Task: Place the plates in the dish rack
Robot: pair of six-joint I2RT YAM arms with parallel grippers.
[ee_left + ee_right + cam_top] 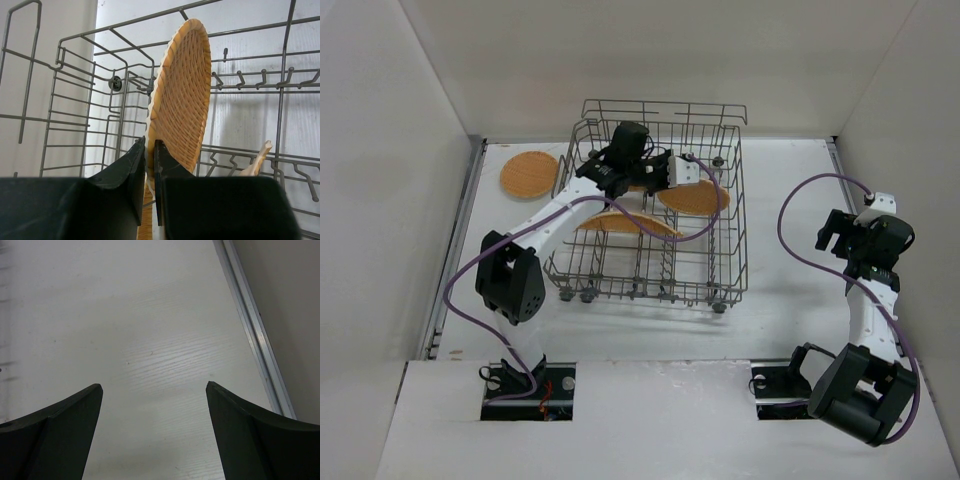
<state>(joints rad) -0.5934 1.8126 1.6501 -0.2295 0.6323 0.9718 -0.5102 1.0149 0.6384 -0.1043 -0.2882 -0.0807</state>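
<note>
left tool [149, 145] clamped on the lower rim of an upright woven plate [182, 95] inside the dish rack [730, 250], right tool [154, 387] spread wide above the white surface [150, 315]

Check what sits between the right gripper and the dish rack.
Top view: only a bare stretch of table and the right arm's purple cable loop lie between the open right gripper and the dish rack.

Bright, even light; soft shadows, faint sheen on table [165, 360].
</note>
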